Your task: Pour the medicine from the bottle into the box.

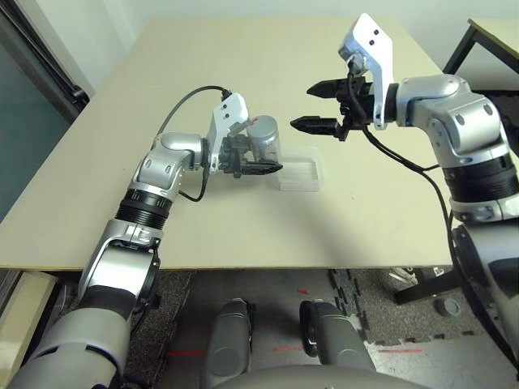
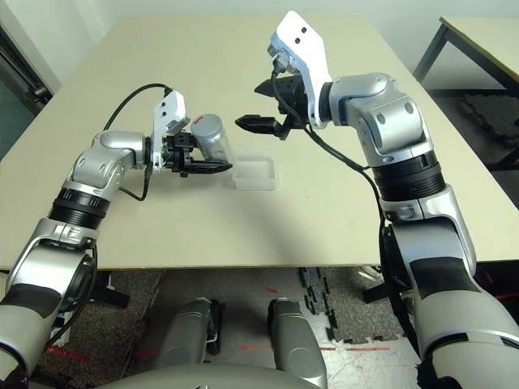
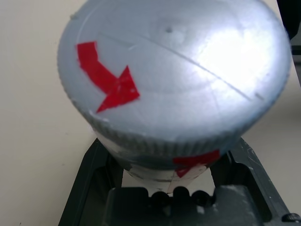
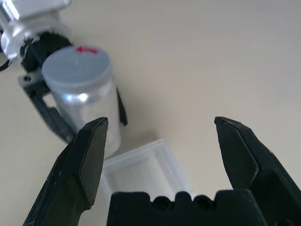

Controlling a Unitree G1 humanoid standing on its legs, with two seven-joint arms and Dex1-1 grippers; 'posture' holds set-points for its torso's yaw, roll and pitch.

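Observation:
The silvery-grey bottle [image 1: 263, 141] stands upright just above the table, its grey cap with a red arrow [image 3: 113, 84] still on. My left gripper [image 1: 258, 167] is shut on its lower body. The clear plastic box [image 1: 301, 175] lies on the table directly right of the bottle, with nothing in it. My right gripper [image 1: 318, 105] hovers open in the air above and behind the box, fingers spread wide, holding nothing; through its wrist view the bottle [image 4: 82, 94] and the box [image 4: 143, 172] lie below it.
The beige table [image 1: 243, 73] stretches wide around the bottle and box. A dark-legged second table [image 1: 486, 36] stands at the far right. A black cable loops over my left forearm.

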